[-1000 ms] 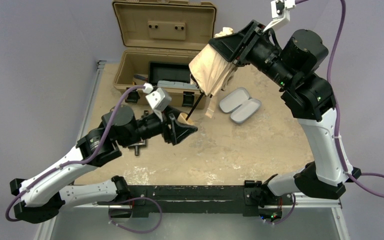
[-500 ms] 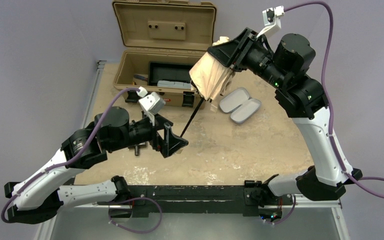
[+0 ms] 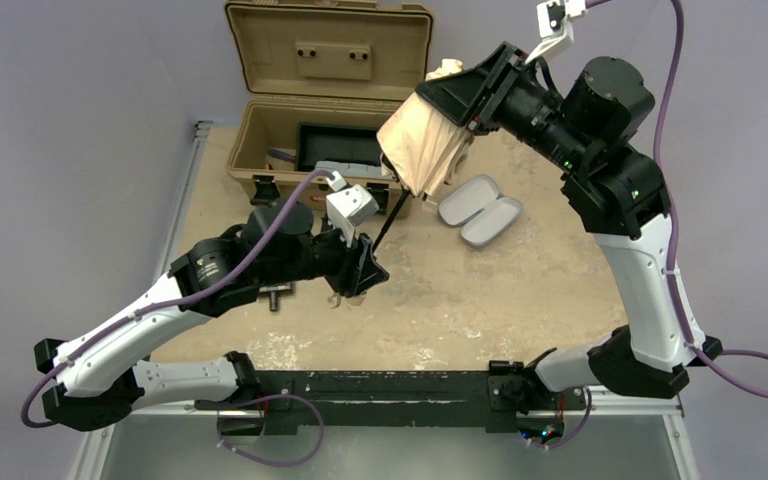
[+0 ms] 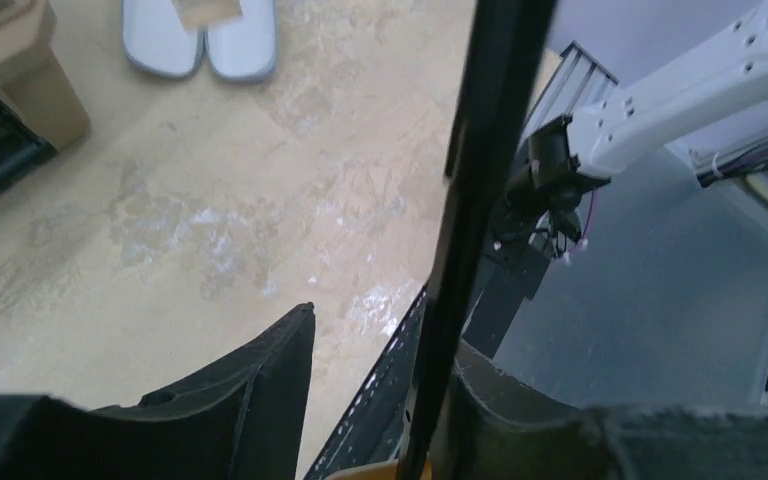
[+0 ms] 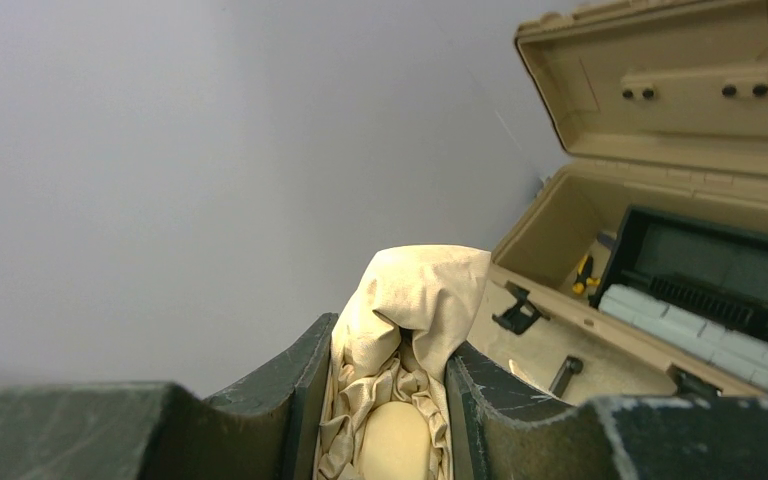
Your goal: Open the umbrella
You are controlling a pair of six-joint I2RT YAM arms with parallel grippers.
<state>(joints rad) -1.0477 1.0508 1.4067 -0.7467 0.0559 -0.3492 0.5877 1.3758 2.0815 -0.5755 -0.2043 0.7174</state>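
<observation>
Cream-tan fabric of the folded compact umbrella (image 3: 423, 150) is pinched between the right fingers (image 5: 300, 400), raised over the worktop's (image 3: 520, 290) far edge beside the open tan plastic toolbox (image 3: 280, 60). Its thin dark shaft (image 4: 470, 200) slants down between the half-parted left fingers (image 4: 260, 390), touching one; whether they grip I cannot tell.
</observation>
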